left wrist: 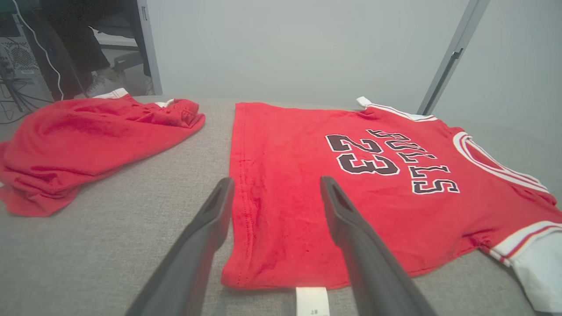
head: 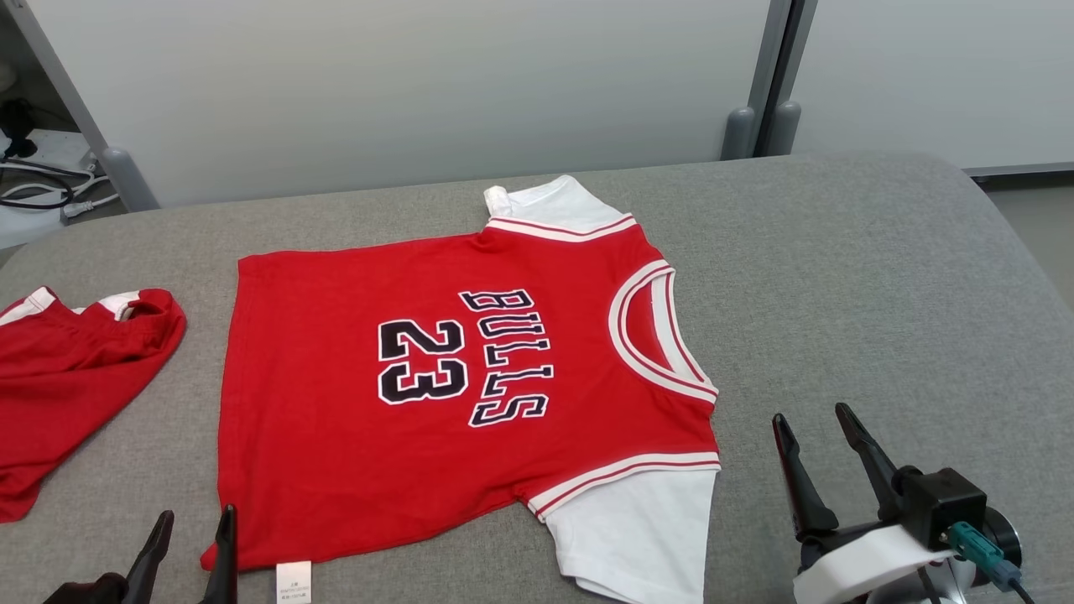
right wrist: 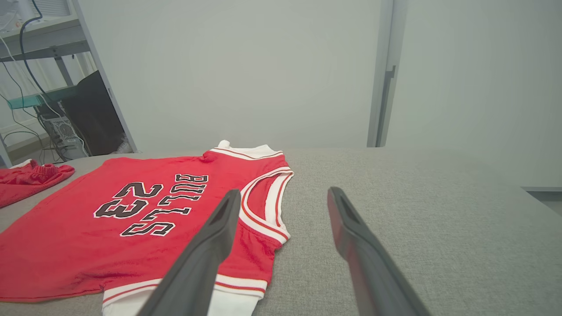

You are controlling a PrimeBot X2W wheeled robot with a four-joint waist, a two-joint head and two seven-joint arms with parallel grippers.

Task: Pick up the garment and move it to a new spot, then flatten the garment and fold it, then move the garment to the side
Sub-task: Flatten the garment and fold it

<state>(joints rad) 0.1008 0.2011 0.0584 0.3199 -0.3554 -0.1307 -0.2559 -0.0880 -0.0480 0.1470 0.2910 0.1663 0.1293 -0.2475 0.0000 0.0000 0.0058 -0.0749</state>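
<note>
Jersey [head: 419, 403] lies flat, print side up, at the middle of the grey pad [head: 839, 294]. Its neck [head: 654, 335] points to my right and its hem to my left. One white sleeve [head: 638, 528] lies at the near edge; the other [head: 545, 197] lies at the far edge. A white label [head: 294, 581] sticks out from under the near hem corner.

My left gripper [head: 198, 512] is at that corner, jaws spread and grasping nothing. In the left wrist view, one finger [left wrist: 210, 219] is over bare pad just beside the hem and the other [left wrist: 347, 219] is over red cloth. The tips do not touch the cloth.

My right gripper [head: 810, 413] is over bare pad, near the neck and the near sleeve and apart from both. Its jaws are spread and it grasps nothing.

A second red garment [head: 75, 377] lies crumpled on the pad to my left, apart from the jersey.
</note>
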